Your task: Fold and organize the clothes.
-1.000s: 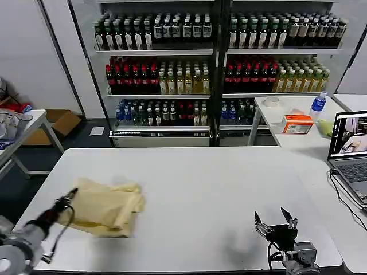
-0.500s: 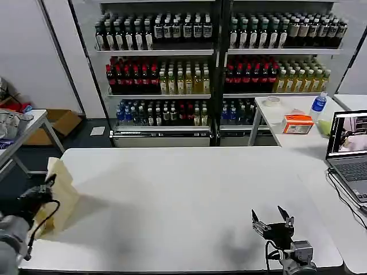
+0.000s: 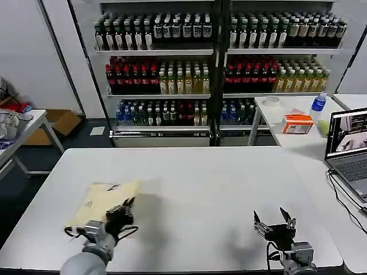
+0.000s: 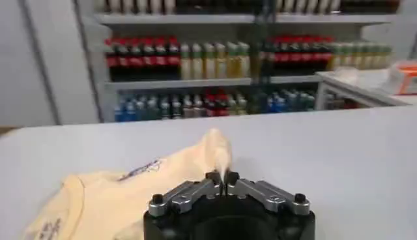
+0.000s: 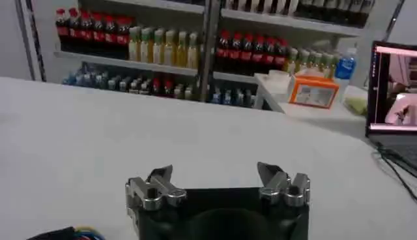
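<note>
At the bottom left of the head view, the left gripper [image 3: 125,209] sits low over the white table [image 3: 218,189], its jaws pinched together on a raised fold of the pale yellow T-shirt [image 3: 98,201]. In the left wrist view the same gripper [image 4: 223,179] shows its two fingertips meeting on a peak of cream fabric that stands up just above them, while the rest of the T-shirt [image 4: 117,195] spreads flat on the table toward the lower left of that picture, with small dark print on it.

At the bottom right of the head view, the right gripper [image 3: 274,222] rests low over the table near its front edge, jaws spread apart with nothing between them, well apart from the shirt. The right wrist view shows that gripper [image 5: 218,176] with its fingers wide and bare tabletop ahead.

In the head view the T-shirt lies in the lower left part of the table, a roughly folded patch with dark label print near its upper edge.

Farther back at the right edge, an open laptop [image 3: 347,143] stands on a second table, and behind it the same table holds an orange box [image 3: 297,123] and a water bottle [image 3: 317,106]. Across the top of the frame, shelves of bottles [image 3: 218,63] fill the background.
</note>
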Available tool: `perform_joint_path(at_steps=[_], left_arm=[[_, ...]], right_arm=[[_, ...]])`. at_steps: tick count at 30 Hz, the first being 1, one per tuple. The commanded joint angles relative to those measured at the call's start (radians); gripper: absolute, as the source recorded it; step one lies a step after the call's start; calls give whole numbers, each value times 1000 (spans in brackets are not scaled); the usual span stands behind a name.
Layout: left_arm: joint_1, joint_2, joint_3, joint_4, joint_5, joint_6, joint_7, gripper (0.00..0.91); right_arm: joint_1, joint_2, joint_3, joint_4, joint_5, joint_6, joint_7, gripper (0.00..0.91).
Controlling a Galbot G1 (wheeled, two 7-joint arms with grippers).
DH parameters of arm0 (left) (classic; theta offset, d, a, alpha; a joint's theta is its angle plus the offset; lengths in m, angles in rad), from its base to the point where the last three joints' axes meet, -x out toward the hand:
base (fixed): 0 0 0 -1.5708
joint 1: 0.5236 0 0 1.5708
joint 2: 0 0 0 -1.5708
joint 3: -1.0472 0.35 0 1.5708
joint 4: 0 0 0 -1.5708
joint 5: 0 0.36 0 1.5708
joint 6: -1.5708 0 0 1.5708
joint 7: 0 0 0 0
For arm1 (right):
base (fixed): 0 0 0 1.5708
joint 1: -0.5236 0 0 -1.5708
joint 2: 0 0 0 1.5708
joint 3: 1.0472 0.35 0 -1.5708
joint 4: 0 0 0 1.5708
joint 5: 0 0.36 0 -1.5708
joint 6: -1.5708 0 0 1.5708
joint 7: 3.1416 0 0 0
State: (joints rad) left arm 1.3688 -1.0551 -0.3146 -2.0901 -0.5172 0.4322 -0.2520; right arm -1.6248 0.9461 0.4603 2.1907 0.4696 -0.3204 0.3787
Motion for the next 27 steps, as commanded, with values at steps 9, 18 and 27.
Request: perform_joint_path(at_steps=[9,18,27], left_arm=[[-390,-195,306,216,-179,25,-119,30],[-419,-218,357,256,-209,-28,-64,907],[-274,-165,261,109,-196,-186,-14,907]], right_arm=[[-7,10,11,15,-4,-5,2,907],[6,8,11,18,-7,8,-7,907],[39,-10,-1,28,-13,111,-82,907]])
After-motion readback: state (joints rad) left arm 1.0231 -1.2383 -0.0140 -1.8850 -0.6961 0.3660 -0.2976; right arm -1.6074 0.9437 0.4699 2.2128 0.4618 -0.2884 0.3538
